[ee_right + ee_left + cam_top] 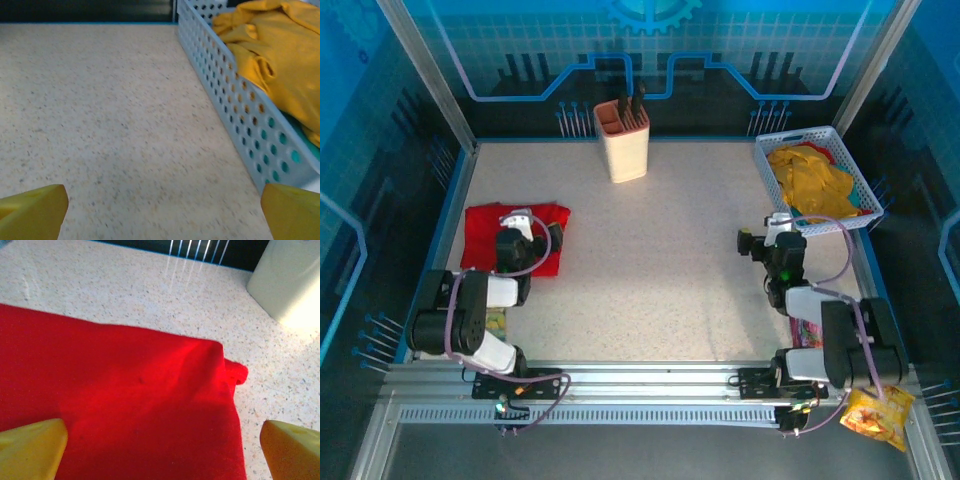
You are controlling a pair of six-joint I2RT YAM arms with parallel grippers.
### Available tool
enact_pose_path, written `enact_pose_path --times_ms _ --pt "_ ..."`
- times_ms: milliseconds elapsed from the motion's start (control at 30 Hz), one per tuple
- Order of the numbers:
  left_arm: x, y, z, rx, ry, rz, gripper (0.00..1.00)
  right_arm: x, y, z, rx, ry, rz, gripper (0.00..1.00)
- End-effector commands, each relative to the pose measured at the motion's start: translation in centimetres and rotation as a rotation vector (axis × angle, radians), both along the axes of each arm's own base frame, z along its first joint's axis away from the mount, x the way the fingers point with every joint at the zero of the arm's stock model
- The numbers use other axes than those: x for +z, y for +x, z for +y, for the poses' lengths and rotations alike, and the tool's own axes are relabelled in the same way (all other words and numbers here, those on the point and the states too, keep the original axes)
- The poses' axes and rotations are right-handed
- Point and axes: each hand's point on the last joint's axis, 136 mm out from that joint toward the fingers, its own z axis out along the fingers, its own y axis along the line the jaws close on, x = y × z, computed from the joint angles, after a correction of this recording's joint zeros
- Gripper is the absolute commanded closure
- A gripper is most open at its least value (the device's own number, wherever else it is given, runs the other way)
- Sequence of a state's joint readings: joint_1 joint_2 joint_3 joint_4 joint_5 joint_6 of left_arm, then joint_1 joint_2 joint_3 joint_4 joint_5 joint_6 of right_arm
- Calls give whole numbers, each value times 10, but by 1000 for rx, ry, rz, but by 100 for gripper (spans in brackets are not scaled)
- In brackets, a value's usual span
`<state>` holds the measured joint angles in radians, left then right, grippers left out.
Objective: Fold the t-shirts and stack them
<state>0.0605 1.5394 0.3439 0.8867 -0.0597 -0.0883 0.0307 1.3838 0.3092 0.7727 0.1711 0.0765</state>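
A folded bright red t-shirt [480, 233] [125, 405] lies flat at the left of the table. My left gripper [522, 222] [162, 452] hovers over its right part, jaws wide open and empty, yellow fingertips [32, 447] at either side. Crumpled yellow, teal and red t-shirts [812, 180] [272, 60] fill the perforated white basket [855, 175] [235, 107] at the back right. My right gripper [775, 226] [162, 215] stands open over bare tabletop just left of the basket's near corner, holding nothing.
A cream holder [622, 140] [292, 282] with dark utensils stands at the back centre. Colourful snack packets lie by the arm bases: one near the left base [496, 322], one at the right [806, 332], one off the front right corner [877, 412].
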Motion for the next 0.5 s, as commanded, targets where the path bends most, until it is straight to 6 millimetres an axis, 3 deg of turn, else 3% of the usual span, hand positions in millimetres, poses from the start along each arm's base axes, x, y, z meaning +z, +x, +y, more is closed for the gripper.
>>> enact_pose_path --times_ms 0,100,467 --pt "19 11 -11 -63 23 -81 1 14 22 9 55 0 -150 0" --pt "18 10 -12 -64 25 -79 1 7 28 17 69 -42 -65 0" --pt "18 13 -25 -144 33 -66 1 7 29 12 16 -68 -67 0"
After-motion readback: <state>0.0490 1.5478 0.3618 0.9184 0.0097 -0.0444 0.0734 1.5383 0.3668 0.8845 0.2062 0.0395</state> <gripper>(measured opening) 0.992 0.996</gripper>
